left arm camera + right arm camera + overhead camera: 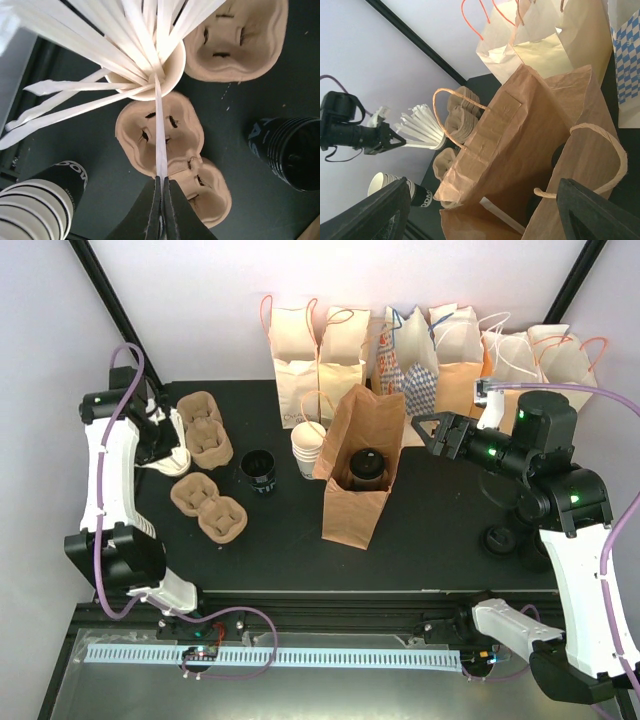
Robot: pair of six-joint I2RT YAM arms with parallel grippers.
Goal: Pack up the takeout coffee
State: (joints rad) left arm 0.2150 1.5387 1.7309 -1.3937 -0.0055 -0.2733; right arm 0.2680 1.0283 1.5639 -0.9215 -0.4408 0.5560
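Since the takeout coffee [365,468] stands upright inside the open brown bag [350,510] in the middle of the worktop [450,530], only its black lid and part of the wall below it show from above. I judge it to be a light, thin-walled paper cup that would dent under a hard squeeze. It would be top-heavy if full, and the lid could pop off if it were lifted by the rim alone. The safest hold looks to be around the paper wall just below the lid, keeping the cup upright. The bag is soft and would buckle if nudged.

The left fingers [149,212] are pressed together on 1 white wrapped straw [161,150]. The straw runs up to the bunch standing in a white cup [175,67] beside the pulp carriers [135,125], well apart from the bag. The right fingers [375,215] are spread wide and hold nothing. They hover near the bag's mouth on its right side and appear not to touch it.
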